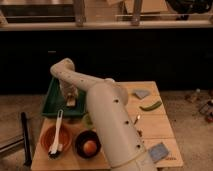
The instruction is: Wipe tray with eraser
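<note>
The dark-green tray (51, 102) lies at the table's back left. My arm reaches over it from the front right, and my gripper (69, 95) points down into the tray's right part. It is shut on the eraser (71, 102), a small pale and tan block that rests against the tray floor under the fingertips. The arm's elbow hides part of the tray's back right corner.
An orange bowl (45, 141) with a white-handled brush (57, 131) sits front left, beside a dark bowl (80, 142) holding an orange ball (90, 146). Grey-blue pads lie at the back right (141, 93) and front right (158, 151). A green pod (151, 106) lies right.
</note>
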Available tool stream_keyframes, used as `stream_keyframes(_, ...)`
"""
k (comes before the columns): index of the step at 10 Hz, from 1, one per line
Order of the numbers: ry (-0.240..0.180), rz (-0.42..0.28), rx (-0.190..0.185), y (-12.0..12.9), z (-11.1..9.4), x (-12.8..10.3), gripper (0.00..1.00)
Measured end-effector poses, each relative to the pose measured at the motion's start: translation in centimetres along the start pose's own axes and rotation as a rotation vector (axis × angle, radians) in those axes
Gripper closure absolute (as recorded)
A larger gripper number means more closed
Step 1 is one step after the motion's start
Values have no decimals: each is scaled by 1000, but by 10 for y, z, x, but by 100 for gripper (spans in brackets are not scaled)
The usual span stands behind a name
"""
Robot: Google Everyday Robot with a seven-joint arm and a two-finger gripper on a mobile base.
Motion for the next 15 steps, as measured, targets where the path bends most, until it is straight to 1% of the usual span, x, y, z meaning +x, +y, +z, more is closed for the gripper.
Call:
stream_keyframes(2, 12, 7, 19, -12, 1, 11, 99)
stream_keyframes(4, 16, -8, 38, -28, 3, 15, 99)
stream_keyframes(5, 12, -39, 53, -44, 5, 11, 99)
stream_keyframes(6, 9, -58, 59, -52, 5, 8, 99)
stream_keyframes(7, -2, -90, 66, -59, 7, -2, 99)
stream_keyframes(8, -11, -111, 67, -60, 9, -10, 99)
stream_keyframes(9, -29, -138, 68, -59, 11, -24, 99)
stream_keyframes(11, -55, -168, 60, -56, 14, -39, 99)
stream_keyframes(12, -64, -166, 52, -45, 14, -41, 99)
stream_keyframes(13, -64, -158, 43, -31, 13, -40, 99)
stream_keyframes(14, -54, -132, 34, -14, 9, -37, 99)
stream_keyframes(15, -43, -105, 38, -3, 6, -33, 99)
